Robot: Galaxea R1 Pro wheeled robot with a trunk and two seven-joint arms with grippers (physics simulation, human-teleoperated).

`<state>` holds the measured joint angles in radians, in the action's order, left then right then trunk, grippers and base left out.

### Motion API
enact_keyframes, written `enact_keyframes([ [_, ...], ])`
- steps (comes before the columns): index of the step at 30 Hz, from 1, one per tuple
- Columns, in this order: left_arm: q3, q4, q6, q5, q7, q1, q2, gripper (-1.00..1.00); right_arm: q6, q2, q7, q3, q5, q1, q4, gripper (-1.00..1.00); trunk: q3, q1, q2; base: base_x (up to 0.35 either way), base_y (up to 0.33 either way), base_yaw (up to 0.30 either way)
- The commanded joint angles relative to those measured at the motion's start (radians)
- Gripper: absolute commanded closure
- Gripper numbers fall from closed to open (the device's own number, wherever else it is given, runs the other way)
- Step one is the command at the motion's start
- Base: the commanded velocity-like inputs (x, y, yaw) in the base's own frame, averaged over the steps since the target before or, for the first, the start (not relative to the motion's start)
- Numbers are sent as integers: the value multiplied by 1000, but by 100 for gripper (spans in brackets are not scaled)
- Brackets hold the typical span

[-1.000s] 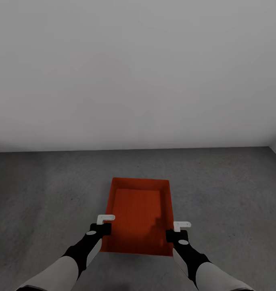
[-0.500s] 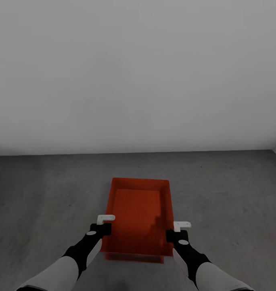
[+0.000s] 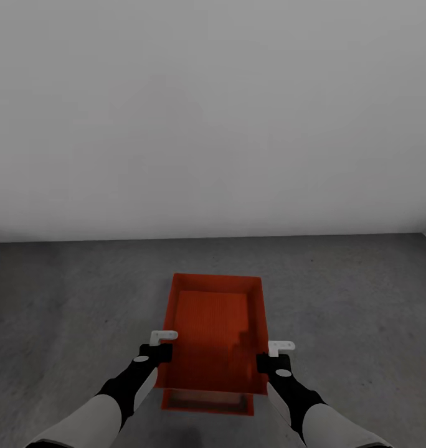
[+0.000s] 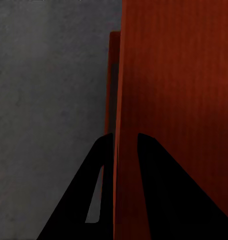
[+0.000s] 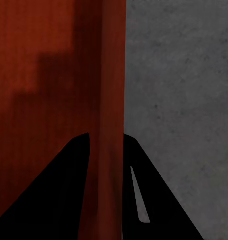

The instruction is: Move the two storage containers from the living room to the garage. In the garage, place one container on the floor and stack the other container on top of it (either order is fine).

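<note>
The garage wall [image 3: 213, 112] rose plain and grey behind the dark concrete floor [image 3: 63, 311], which filled the lower half of the head view. Over that floor the robot carried one orange-red bin [image 3: 216, 323], open side up, its long axis running straight away from the robot toward the wall. Just below its near end a second bin [image 3: 207, 403] showed as a strip of rim and grey-shadowed interior; it appeared to rest on the floor, and the left wrist view caught a sliver of its wall [image 4: 113, 75] beside the carried one. The coming stack seemed to turn on this relation: the lower bin lay under and slightly nearer the robot than the held one, the long axes apparently parallel, so a small pull back and a straight descent looked called for. The two arms sat equally near. The left gripper [image 4: 125, 145] was clamped across the carried bin's left wall, a finger on each face, and the right gripper [image 5: 106, 142] pinched the right wall likewise.
</note>
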<state>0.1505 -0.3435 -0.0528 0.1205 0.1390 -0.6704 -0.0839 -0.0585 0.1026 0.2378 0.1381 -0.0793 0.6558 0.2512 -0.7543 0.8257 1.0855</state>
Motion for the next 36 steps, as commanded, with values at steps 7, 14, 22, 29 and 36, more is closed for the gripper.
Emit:
enact_keyframes([
  [7, 9, -5, 72, -7, 27, 0, 26, 100, -5, -1, 6, -14, -20, 1, -4, 100, -1, 0, 0, -6, 0, 0],
  [14, 9, -5, 72, -7, 27, 0, 26, 100, -5, 0, 6, -13, -20, 1, -4, 100, -1, 0, 0, -116, 0, 0],
  [22, 9, -5, 72, -7, 27, 0, 26, 100, -5, 0, 6, -12, -20, 1, -4, 100, -1, 0, 0, -90, 0, 0],
  [29, 9, -5, 72, -7, 27, 0, 26, 100, -5, -1, 6, -13, -20, 1, -4, 100, -1, 0, 0, -8, 0, 0],
  [36, 9, -5, 72, -7, 27, 0, 26, 100, -5, 0, 6, -12, -20, 1, -4, 100, -1, 0, 0, 0, 0, 0],
])
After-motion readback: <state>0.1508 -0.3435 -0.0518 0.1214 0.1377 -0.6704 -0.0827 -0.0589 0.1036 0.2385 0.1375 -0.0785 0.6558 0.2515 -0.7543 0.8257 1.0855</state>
